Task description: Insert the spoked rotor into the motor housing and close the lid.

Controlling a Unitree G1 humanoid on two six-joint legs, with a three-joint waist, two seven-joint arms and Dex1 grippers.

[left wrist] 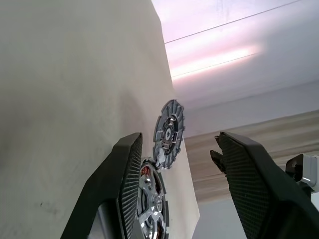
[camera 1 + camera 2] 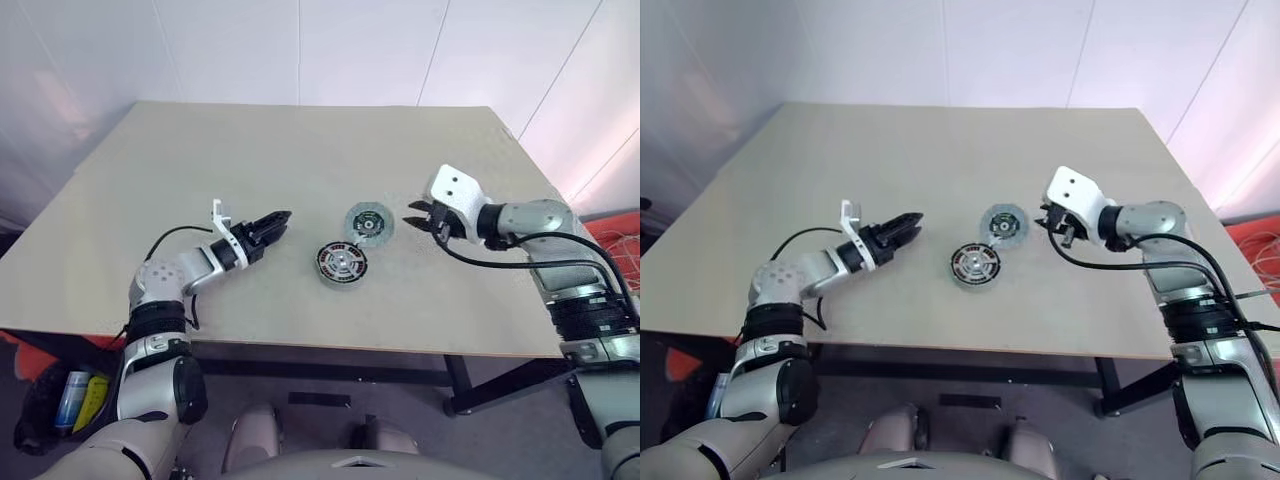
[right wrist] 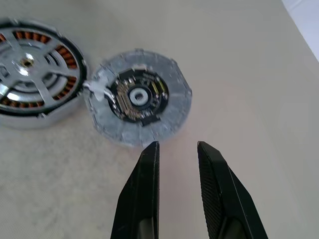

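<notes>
The motor housing [image 2: 327, 276] lies on the table a little right of centre. The spoked rotor [image 3: 29, 61] sits inside it, copper windings showing between its silver spokes. The lid [image 2: 369, 223] lies flat just beyond and to the right of the housing, touching its edge, dark inner ring up. My left gripper [image 2: 279, 220] hovers left of the housing, pointing toward it, open and empty. My right gripper [image 3: 177, 145] hangs just right of the lid, tilted down at it; its fingers [image 3: 147, 169] are a narrow gap apart with nothing between them.
The beige table [image 2: 300, 150] stretches far beyond the parts, with its front edge close to me. A white wall stands behind it. A dark bag with bottles [image 2: 75, 395] sits on the floor at the left. Red netting [image 2: 620, 235] shows at the right.
</notes>
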